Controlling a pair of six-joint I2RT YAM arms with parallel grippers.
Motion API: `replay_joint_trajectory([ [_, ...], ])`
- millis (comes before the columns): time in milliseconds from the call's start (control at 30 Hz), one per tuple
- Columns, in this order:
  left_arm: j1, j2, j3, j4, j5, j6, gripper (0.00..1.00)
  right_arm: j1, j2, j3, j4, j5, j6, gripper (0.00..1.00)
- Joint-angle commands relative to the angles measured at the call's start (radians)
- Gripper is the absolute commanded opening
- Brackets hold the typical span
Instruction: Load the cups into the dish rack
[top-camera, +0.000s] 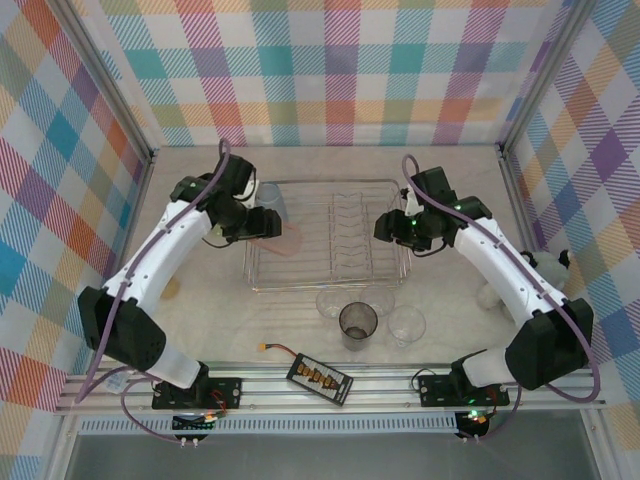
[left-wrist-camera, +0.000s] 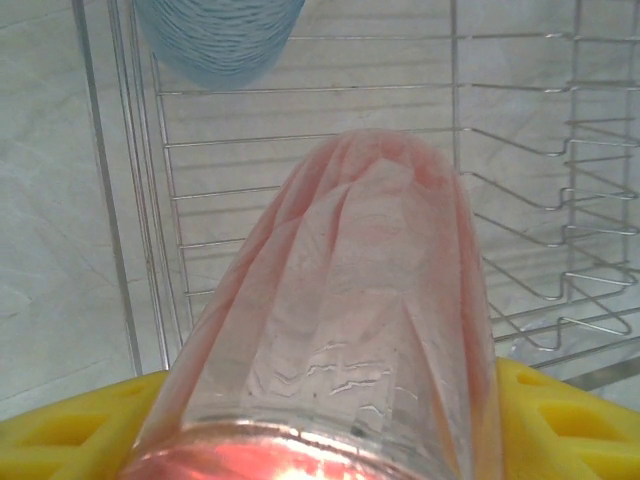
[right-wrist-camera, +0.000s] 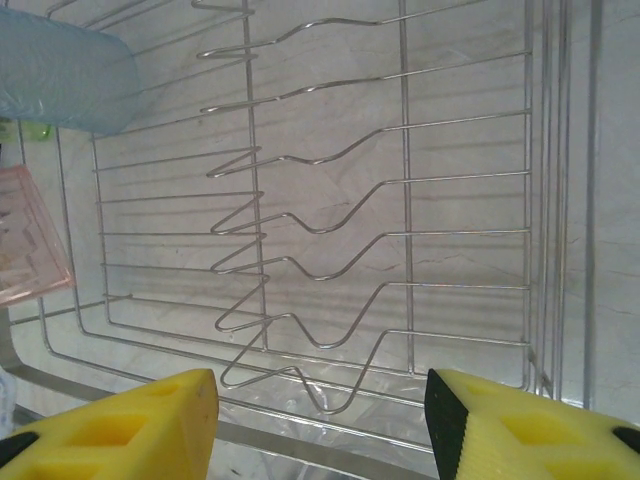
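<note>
Holding pink cup (top-camera: 283, 236) in left jaws over rack (top-camera: 330, 182) near blue cup (top-camera: 272, 198), centre left of frame, with right jaws open and empty; next, best to lower and let go.

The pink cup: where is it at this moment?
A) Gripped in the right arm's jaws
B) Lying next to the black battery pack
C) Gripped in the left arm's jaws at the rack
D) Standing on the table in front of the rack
C: in the left wrist view the pink cup sits between the left arm's yellow jaws, with the wires of the dish rack behind it.
</note>
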Motion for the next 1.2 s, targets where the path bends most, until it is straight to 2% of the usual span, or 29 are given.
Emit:
replay_joint_trajectory([
  [0,-0.016,0.044,0.073,-0.082,-0.115,0.024,0.0,0.0,-0.005,0.009,-0.03,0.02,-0.04,0.58],
  [233,-0.03,0.13,0.141,-0.132,-0.254,0.067,0.0,0.0,-0.003,0.002,-0.025,0.0,-0.049,0.59],
  [1000,-0.062,0.253,0.137,-0.022,-0.351,0.108,0.0,0.0,-0.018,-0.003,-0.07,0.0,-0.059,0.58],
  [1167,-0.07,0.267,0.137,-0.014,-0.393,0.11,0.0,0.001,-0.034,-0.012,-0.041,-0.043,-0.061,0.59],
])
